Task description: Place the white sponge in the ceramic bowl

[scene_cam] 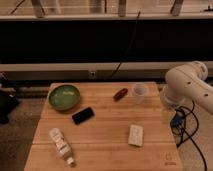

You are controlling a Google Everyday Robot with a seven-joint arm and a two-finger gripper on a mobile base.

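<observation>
While end effector [174, 119] hangs right, phone [83, 115] flanks bowl [64, 96].

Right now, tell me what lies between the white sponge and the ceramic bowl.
A black flat device, in the camera view; the jaws hang off the table's right edge.

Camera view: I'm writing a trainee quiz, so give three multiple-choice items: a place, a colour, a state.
1. The flat off-white rectangular sponge lies: A on the floor; B on the wooden table; C on a shelf.
2. The round glazed ceramic bowl is: A green; B red; C blue.
3. The white labelled plastic bottle: A upright; B lying down; C hanging.
B: it rests on wood, apart from the gripper beside the table's right edge. A: its glaze is green. B: it lies flat near the front left.
</observation>
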